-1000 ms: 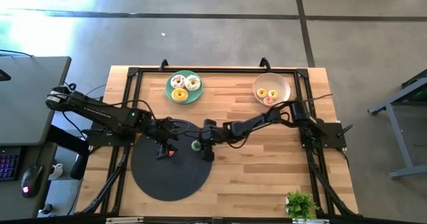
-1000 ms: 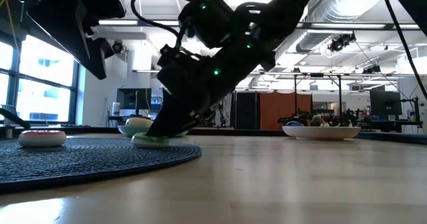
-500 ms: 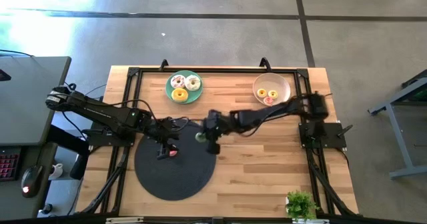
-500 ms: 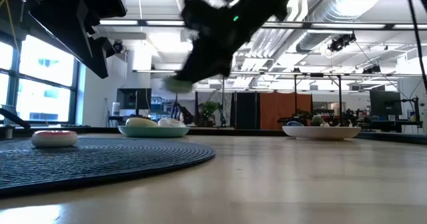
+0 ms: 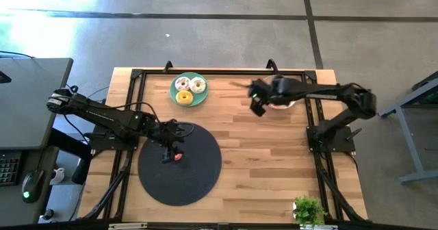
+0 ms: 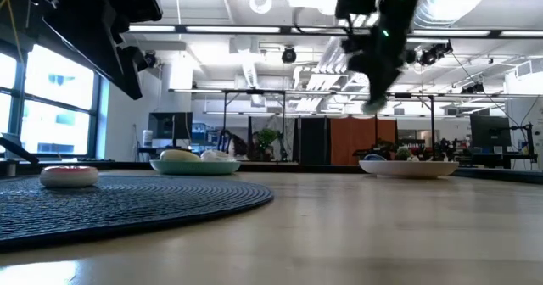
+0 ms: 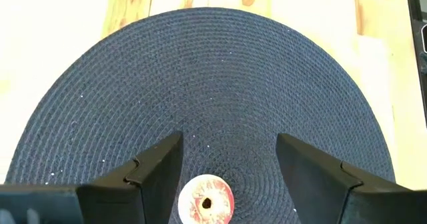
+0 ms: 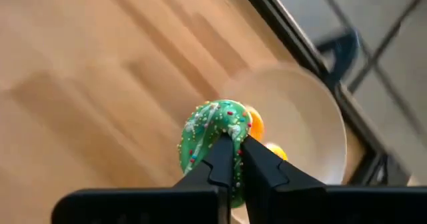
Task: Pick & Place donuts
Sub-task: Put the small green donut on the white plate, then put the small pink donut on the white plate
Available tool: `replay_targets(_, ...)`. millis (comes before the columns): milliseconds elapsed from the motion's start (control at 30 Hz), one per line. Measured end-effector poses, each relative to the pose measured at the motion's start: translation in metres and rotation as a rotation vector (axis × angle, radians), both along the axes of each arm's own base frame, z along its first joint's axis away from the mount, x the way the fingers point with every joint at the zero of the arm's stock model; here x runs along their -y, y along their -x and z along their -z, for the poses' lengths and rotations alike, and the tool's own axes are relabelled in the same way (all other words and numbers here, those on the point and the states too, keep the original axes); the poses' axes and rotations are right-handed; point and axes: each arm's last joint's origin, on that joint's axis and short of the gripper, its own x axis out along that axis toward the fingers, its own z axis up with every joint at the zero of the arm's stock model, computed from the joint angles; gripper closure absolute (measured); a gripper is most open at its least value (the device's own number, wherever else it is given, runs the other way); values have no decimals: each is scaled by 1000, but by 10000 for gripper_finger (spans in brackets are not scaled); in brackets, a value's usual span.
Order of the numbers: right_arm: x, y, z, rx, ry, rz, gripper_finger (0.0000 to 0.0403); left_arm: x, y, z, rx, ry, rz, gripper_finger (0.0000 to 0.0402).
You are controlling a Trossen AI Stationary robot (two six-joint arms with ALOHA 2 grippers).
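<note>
Two claws show above the wooden surface (image 5: 274, 155). The right claw (image 8: 232, 159) is raised in the air beside the beige plate (image 5: 287, 87) at the far right of the surface, and its fingers are pinched nearly together on a green donut (image 8: 212, 141) with sprinkles. In the right wrist view the donut stands on edge between the fingers, its frosted face turned toward the camera, with the plate just beyond it. A donut with orange-yellow frosting (image 8: 255, 125) lies on that plate, partly hidden behind the green one. In the low view the right claw (image 6: 373, 94) hangs well above the plate (image 6: 407, 168).

The left claw (image 7: 227, 177) hovers over the big black round mat (image 5: 179, 163) at the front left of the surface. Its fingers are spread wide and hold nothing. A small red donut (image 7: 205, 199) lies flat on the mat between the two fingers, its hole facing up. The high view shows the same red donut (image 5: 177, 157) near the mat's middle, under the left claw (image 5: 169, 153).

Three larger frosted donuts sit on the green plate (image 5: 197, 100) at the far edge: a pink-sprinkled one (image 5: 182, 84), a white one (image 5: 198, 85) and a yellow one (image 5: 184, 97), all lying flat and close together.
</note>
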Motion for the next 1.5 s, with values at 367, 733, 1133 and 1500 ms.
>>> replay_targets(367,35,67,69,192,48,338,386,0,-3,-3,47,-11,8,163)
replay_targets(733,59,80,96,420,197,394,363,1,-6,-6,89,3,15,163)
replay_targets(1133,61,82,101,455,181,355,292,2,-7,-6,99,10,19,163)
replay_targets(1500,37,52,93,687,-12,105,277,3,-5,-5,63,71,34,163)
